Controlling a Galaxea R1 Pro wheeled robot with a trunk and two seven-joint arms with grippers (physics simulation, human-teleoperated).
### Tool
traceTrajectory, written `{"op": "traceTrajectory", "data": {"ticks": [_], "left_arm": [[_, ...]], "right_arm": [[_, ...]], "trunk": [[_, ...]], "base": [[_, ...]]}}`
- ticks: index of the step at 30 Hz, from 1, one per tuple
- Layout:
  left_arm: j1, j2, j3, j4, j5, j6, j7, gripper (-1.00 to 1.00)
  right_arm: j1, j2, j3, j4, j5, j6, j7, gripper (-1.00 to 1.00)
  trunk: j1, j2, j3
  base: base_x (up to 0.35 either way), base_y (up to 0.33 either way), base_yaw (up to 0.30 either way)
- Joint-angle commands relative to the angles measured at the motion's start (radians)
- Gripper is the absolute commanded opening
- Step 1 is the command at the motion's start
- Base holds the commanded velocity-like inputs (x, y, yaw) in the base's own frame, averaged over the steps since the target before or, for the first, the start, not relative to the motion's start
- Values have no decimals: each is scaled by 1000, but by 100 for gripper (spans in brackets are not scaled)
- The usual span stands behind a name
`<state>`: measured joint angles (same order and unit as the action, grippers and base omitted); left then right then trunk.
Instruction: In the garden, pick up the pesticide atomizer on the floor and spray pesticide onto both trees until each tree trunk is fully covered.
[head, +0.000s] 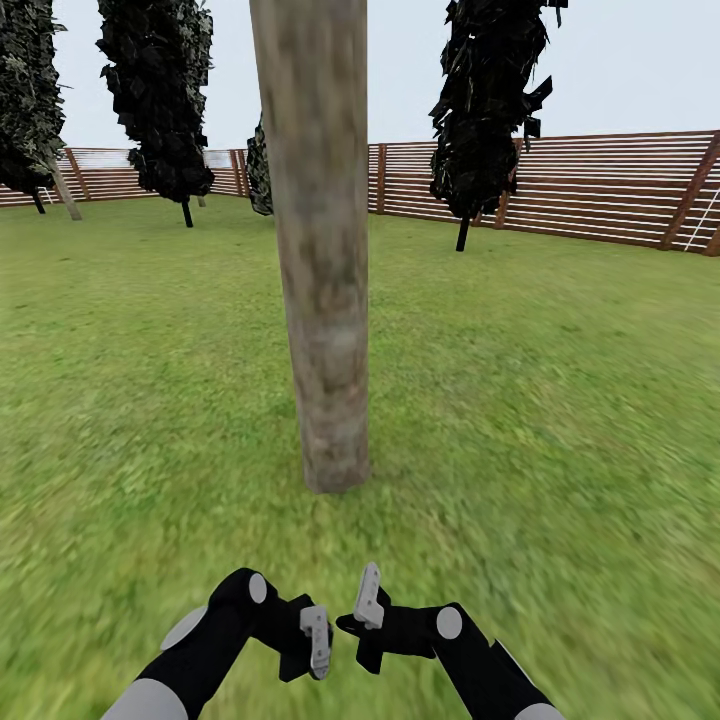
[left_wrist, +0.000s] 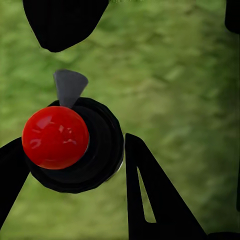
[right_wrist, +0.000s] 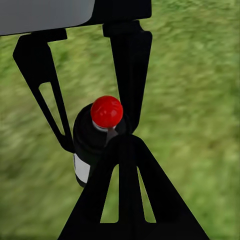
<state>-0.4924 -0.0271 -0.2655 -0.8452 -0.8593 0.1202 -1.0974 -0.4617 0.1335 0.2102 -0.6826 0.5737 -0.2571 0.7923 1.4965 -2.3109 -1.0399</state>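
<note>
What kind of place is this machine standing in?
Most likely a fenced garden or backyard. Green lawn stretches all around, a brown slatted wooden fence closes off the far side, and a thick, pale tree trunk rises just ahead, with dark-leaved trees nearer the fence.

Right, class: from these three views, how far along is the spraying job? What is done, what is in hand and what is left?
Done: the pesticide atomizer is off the lawn, held between the left gripper's fingers. In hand: the robot faces one pale tree trunk close up, with the right gripper beside the left. Left: no spray shows on this trunk, and the second tree is yet to do.
</note>
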Motion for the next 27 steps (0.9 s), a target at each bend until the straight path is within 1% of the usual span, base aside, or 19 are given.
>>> {"op": "traceTrajectory", "data": {"ticks": [1,4,8,13,18,19,23,27], "left_arm": [[0,0,0,0,0,0,1,-100],[0,-2,0,0,1,-1,1,-100],[0,-13,0,1,3,-3,0,-100],[0,-17,0,0,4,-4,0,-100],[-1,-18,-1,0,28,-5,-1,-100],[-2,-15,-3,13,40,-8,0,-100],[-2,-7,-3,68,27,-8,7,-100],[-2,15,-2,79,25,-7,8,-100]], "right_arm": [[0,0,0,0,0,0,0,-100],[0,0,0,0,0,0,-1,-100],[0,0,0,0,0,1,-1,-100],[0,0,0,0,0,1,-1,-100],[0,0,0,0,0,1,-1,-100],[0,-1,0,1,0,1,-1,-100],[0,0,0,1,0,1,-1,-100],[0,-1,-1,2,0,1,-1,-100]], "trunk": [[0,0,0],[0,0,0],[0,0,0],[0,0,0],[0,0,0],[0,0,0],[0,0,0],[0,0,0]], "base": [[0,0,0],[0,0,0],[0,0,0],[0,0,0],[0,0,0],[0,0,0],[0,0,0],[0,0,0]]}}
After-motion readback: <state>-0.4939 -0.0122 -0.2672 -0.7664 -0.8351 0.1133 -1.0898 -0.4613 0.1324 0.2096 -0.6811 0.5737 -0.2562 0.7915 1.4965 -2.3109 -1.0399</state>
